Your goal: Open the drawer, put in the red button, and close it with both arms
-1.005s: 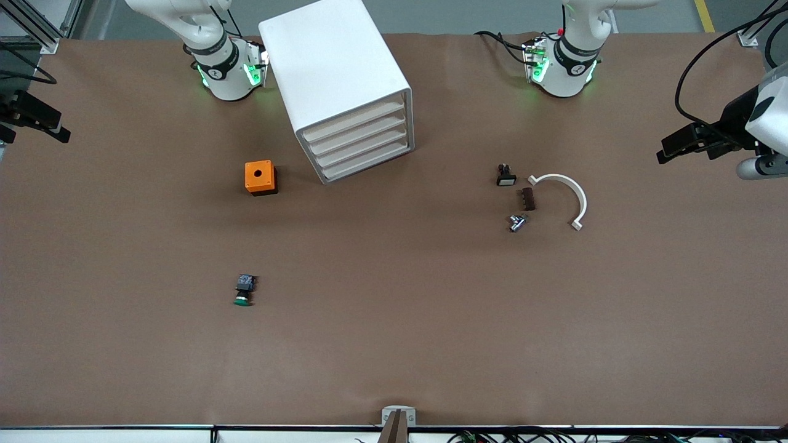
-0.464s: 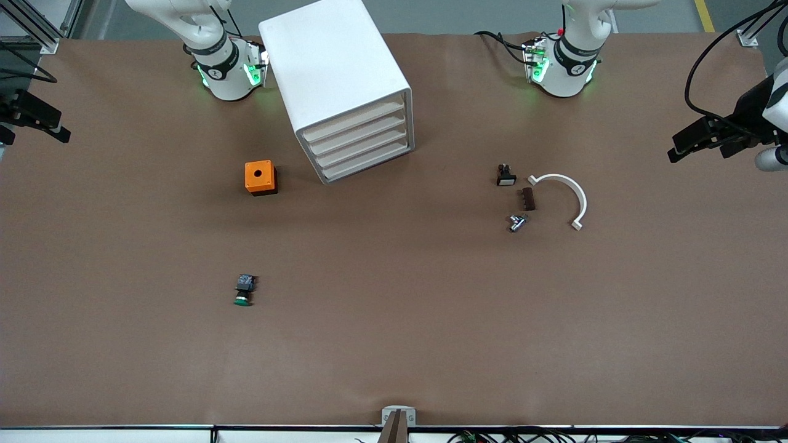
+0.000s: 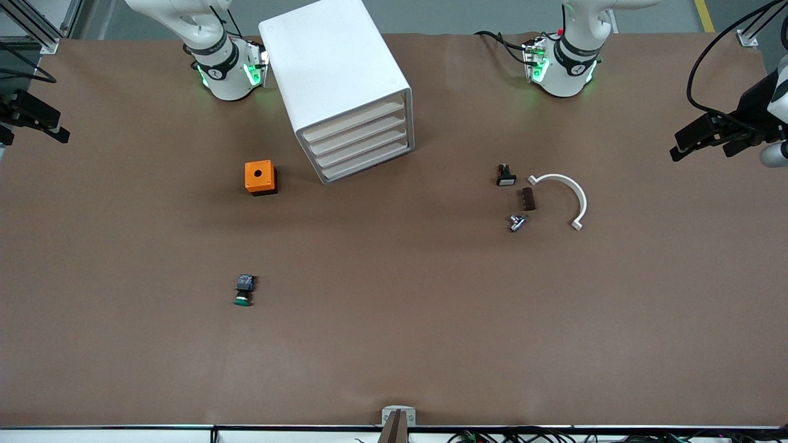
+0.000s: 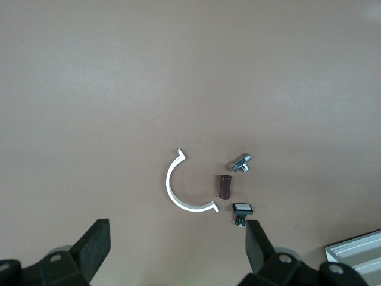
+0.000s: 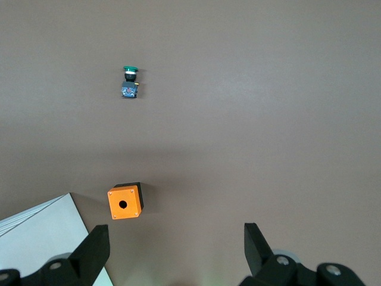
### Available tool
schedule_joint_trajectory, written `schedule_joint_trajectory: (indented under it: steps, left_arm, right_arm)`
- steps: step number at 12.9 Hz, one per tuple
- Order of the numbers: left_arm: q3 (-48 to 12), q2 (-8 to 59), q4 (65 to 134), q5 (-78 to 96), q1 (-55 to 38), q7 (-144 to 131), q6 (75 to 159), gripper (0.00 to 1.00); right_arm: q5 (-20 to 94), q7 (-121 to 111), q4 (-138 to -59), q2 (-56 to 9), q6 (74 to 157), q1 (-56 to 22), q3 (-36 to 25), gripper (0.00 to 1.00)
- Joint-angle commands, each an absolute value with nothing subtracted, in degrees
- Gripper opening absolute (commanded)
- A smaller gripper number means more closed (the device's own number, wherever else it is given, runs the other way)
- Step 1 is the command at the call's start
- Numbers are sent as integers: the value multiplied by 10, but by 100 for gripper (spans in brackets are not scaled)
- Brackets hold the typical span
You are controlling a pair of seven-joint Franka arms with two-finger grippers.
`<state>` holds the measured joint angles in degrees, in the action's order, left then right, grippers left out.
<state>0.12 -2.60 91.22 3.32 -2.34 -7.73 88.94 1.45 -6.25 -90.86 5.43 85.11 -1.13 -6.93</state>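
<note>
The white drawer cabinet stands between the two arm bases, all of its drawers shut; one corner shows in each wrist view. The red button is out of view in every frame. My left gripper hangs open and empty in the air at the left arm's end of the table. My right gripper waits open and empty above the right arm's end.
A green-capped button lies nearer the front camera than the orange box with a hole. Toward the left arm's end lie a white arc, a brown piece, a metal part and a white-capped switch.
My left gripper has drifted outward toward the left arm's end of the table, staying open. The right arm and all objects are unmoved.
</note>
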Motion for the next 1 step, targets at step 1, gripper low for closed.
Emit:
schedule_joint_trajectory:
  steps: [1]
  left_arm:
    - [-2, -26, 904, 22, -22, -75, 888, 100]
  right_arm:
    - [15, -67, -925, 71, 859, -4, -65, 100]
